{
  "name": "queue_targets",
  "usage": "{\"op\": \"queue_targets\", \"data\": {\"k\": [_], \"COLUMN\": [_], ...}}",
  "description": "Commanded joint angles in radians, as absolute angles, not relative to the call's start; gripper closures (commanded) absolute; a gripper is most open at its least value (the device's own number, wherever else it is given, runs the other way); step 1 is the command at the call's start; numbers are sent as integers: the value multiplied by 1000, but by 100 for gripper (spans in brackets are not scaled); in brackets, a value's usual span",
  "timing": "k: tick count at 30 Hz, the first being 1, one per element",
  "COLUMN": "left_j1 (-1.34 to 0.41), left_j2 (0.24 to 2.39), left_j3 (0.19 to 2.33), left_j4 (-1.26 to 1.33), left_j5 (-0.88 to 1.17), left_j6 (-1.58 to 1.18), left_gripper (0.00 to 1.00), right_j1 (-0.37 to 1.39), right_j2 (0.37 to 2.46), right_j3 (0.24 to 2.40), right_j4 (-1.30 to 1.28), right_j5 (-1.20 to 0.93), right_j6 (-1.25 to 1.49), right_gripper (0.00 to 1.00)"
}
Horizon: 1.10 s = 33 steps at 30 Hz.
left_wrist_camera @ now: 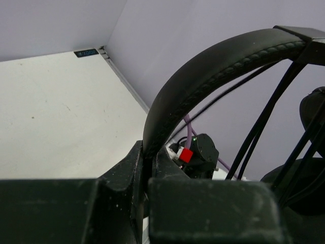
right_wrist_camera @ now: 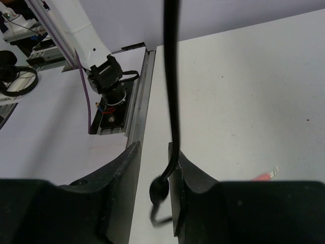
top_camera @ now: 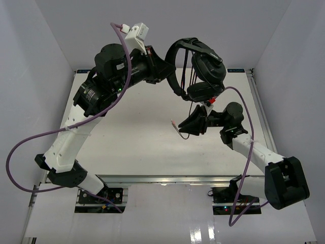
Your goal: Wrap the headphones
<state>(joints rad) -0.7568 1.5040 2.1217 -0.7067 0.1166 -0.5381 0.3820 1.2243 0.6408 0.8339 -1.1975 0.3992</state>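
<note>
The left gripper is clamping the arched headband of the black over-ear headphones, holding them aloft over the far side of the white table. Several turns of thin black cord are crossing the headband (the wrap looks well advanced), and a short tail with a pinkish plug is dangling unwound. The right gripper is standing with jaws apart around the cord. The back and right walls are standing well clear, and open room is lying nearer and to the left.
</note>
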Motion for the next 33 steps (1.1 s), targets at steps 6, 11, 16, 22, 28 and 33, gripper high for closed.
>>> {"op": "queue_targets", "data": {"k": [6, 11, 16, 22, 28, 33], "left_j1": [-761, -761, -761, -761, -761, -761], "left_j2": [1433, 1419, 1401, 1369, 1301, 1283], "left_j3": [2156, 2142, 2123, 2076, 1955, 1838], "left_j4": [-574, -562, -531, -497, -445, -400], "left_j5": [59, 47, 28, -79, -309, -616], "left_j6": [-568, -572, -581, -602, -648, -678], "left_gripper": [100, 100, 100, 100, 100, 100], "right_j1": [389, 388, 388, 389, 440, 540], "right_j2": [1191, 1198, 1195, 1171, 1098, 1056], "right_j3": [612, 617, 614, 628, 716, 944], "right_j4": [835, 833, 831, 660, 45, -504], "right_j5": [-1222, -1216, -1200, -1189, -1087, -843], "right_j6": [381, 377, 373, 227, -222, -779], "right_gripper": [56, 73, 90, 92, 92, 92]}}
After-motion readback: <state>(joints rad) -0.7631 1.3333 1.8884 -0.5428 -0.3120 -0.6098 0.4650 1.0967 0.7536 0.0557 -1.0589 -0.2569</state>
